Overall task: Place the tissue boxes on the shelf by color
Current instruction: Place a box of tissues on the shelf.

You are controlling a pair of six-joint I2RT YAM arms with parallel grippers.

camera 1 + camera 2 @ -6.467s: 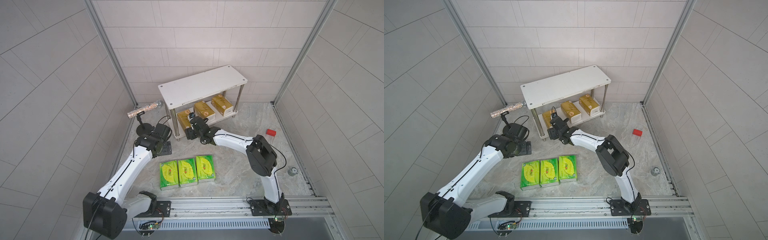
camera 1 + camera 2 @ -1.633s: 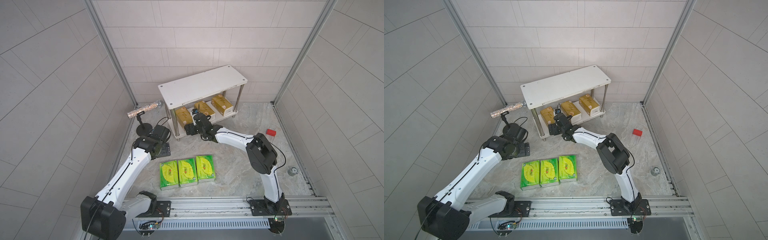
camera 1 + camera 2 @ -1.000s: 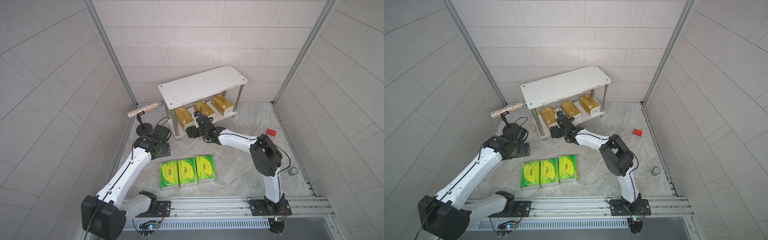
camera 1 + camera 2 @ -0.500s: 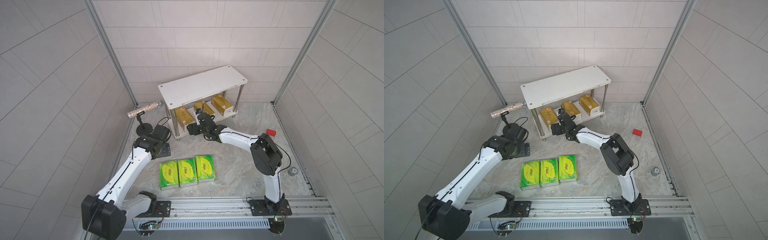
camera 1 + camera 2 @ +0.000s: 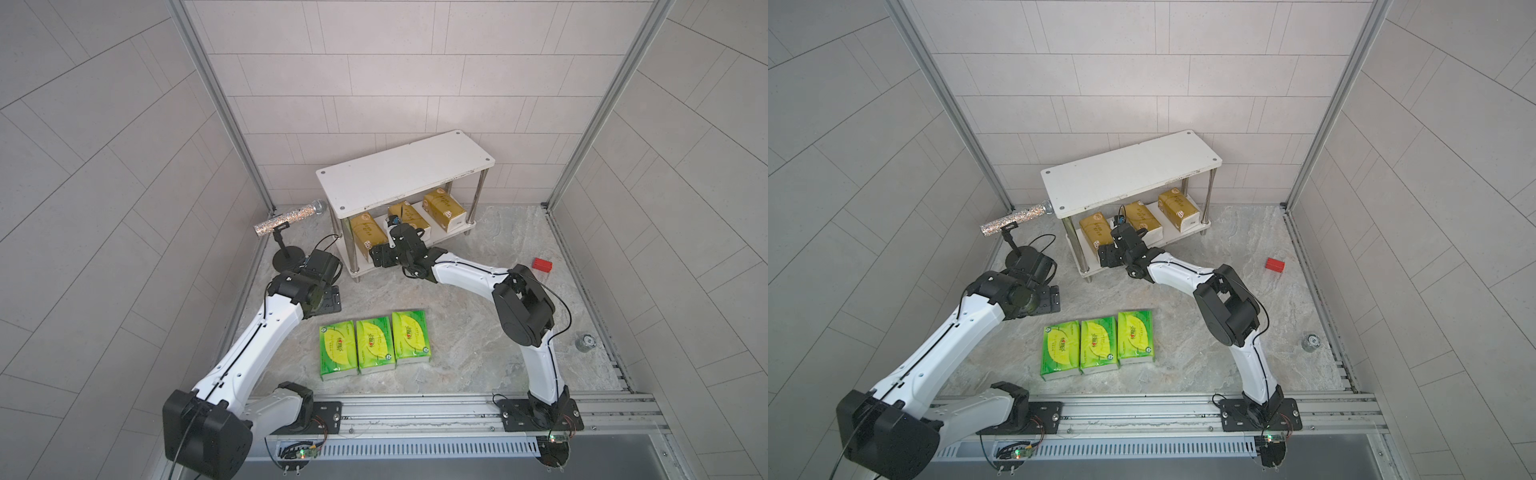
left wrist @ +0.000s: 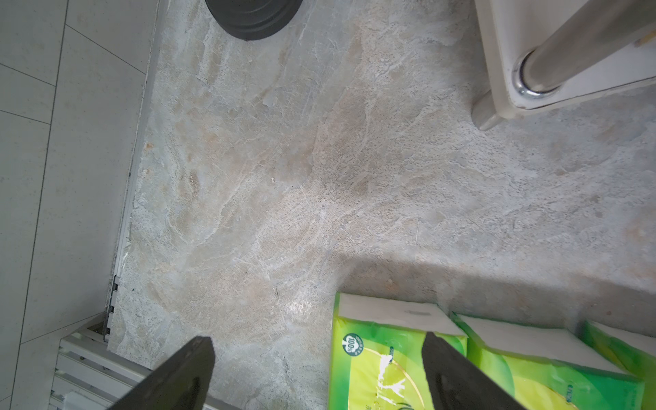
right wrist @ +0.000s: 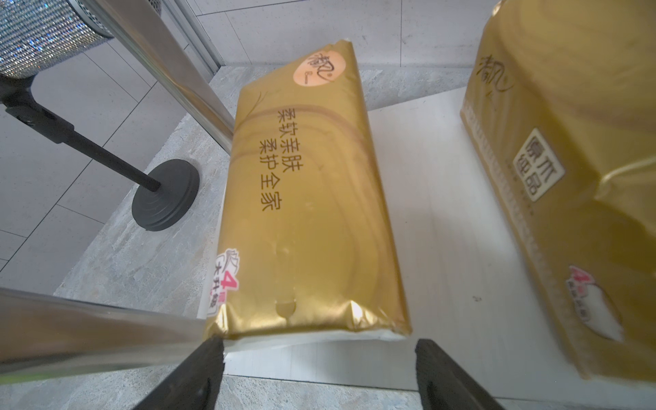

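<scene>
Three gold tissue packs (image 5: 365, 232) are being carried on the lower board of the shelf (image 5: 403, 172), whose top board is being left bare. Three green tissue packs (image 5: 374, 343) are being kept side by side, touching, on the tabletop (image 5: 465, 332). Soft, light and glossy-wrapped, a pack is judged likely to dent and slip, so it would best be gripped across its narrow width at mid-length. The right end effector (image 7: 319, 349) is being held with jaws apart and empty, just before the white end of the gold pack (image 7: 305, 213) nearest the microphone (image 5: 291, 217). The left end effector (image 6: 317, 344) is being held wide apart, empty, above the tabletop beside the end green pack.
</scene>
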